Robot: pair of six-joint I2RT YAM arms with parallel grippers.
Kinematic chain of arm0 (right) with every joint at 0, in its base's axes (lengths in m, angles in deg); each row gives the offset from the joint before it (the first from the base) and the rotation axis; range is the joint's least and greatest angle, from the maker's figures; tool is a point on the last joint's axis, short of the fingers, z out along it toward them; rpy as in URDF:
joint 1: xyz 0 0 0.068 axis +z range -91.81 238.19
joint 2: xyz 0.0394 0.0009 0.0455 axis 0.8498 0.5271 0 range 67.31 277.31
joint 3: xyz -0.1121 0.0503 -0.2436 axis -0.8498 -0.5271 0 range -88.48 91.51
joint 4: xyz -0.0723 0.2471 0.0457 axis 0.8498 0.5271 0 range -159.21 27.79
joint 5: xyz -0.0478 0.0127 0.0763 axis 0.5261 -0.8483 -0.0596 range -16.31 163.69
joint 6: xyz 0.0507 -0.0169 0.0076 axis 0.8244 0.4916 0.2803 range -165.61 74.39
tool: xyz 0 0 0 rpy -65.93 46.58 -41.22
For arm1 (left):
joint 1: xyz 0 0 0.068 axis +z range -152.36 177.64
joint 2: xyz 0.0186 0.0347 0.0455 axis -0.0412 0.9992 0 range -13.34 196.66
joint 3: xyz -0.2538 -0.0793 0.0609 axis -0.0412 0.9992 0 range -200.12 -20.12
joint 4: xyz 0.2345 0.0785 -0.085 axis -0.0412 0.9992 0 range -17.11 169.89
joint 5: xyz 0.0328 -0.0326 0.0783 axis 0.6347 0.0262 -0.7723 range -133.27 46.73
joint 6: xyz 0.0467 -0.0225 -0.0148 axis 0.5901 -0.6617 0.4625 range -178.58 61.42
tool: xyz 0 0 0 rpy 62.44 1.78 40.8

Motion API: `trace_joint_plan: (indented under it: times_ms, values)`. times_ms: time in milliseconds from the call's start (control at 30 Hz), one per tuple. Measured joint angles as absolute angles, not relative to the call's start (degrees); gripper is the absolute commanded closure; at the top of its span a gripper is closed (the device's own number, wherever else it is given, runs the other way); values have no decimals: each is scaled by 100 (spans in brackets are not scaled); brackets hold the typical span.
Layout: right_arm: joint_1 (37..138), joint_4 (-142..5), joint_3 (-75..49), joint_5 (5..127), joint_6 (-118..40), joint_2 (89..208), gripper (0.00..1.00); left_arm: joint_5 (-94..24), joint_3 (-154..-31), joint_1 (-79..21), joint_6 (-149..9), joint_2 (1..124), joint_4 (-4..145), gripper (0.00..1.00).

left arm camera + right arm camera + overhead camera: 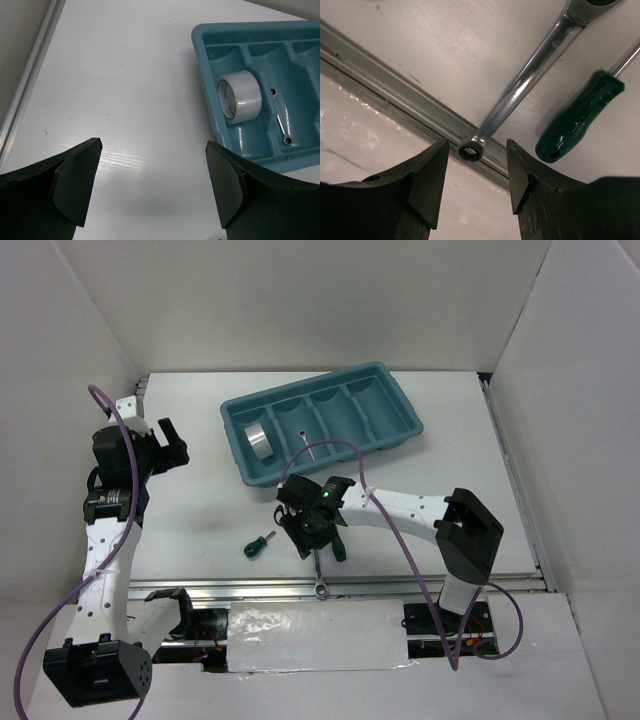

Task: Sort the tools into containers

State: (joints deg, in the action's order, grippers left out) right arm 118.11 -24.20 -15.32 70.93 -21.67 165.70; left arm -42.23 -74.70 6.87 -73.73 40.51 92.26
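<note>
long wrench (pixel 530 75): likely stiff, slick steel; grip mid-shank | right gripper (pixel 476 182): jaws apart over ring end | left gripper (pixel 152 185): jaws apart, empty

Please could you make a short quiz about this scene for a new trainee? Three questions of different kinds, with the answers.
1. True or false: the tape roll lies outside the tray.
2. Which tool's ring end lies under the open right gripper? A long wrench; B stubby screwdriver; C scissors.
3. How many tools are already in the tray?
Key: 1 false; 2 A; 3 two, the tape roll and the short wrench.
</note>
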Motion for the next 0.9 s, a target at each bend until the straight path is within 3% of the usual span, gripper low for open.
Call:
trace_joint_plan:
  times_ms: [267,500,700,900]
  values:
    - [11805,-2516,-1423,6940,-1841,17396,44,-4330,-7411,690,-7330,3926,9220,1]
    - [12157,-2536,-1471,6739,-1776,17398,47,-4457,-7409,701,-7223,3926,9205,1]
    - [12130,-2929,-2417,6623,-1708,16939,45,-4472,-7409,731,-7220,3926,9170,1]
    - [12130,-2962,-2461,6957,-1684,16701,44,-4453,-7320,779,-7238,3929,9065,1]
